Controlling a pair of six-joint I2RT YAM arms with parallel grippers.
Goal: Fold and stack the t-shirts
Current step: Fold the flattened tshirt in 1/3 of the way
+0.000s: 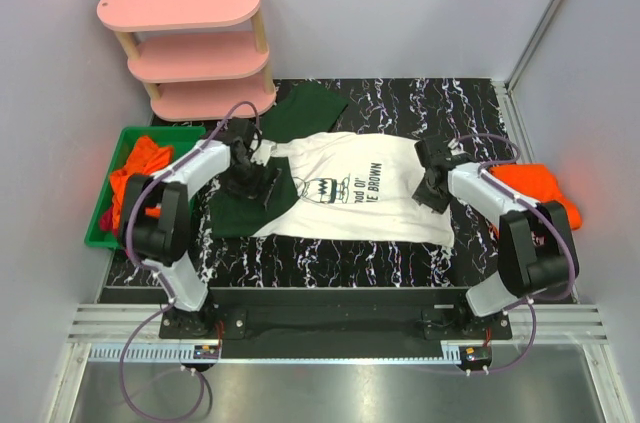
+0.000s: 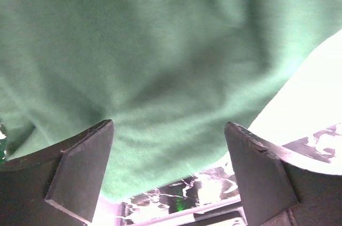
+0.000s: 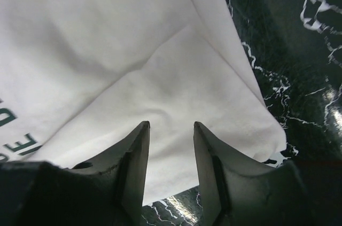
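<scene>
One white t-shirt (image 1: 380, 218) lies spread on the surface (image 1: 400, 103), unfolded. My left jaws gape over its green sleeve (image 2: 160, 76), right jaws parted, empty, over the hem — orange t-shirts (image 1: 525, 181) wait, nothing stacked.

The right arm (image 1: 500, 198) hides part of the orange shirt (image 1: 540, 183) at 3 o'clock. The left arm (image 1: 185, 178) covers some of the green sleeve (image 1: 225, 215) at 9 o'clock. First letters on the white shirt (image 1: 370, 211) are hidden.
</scene>
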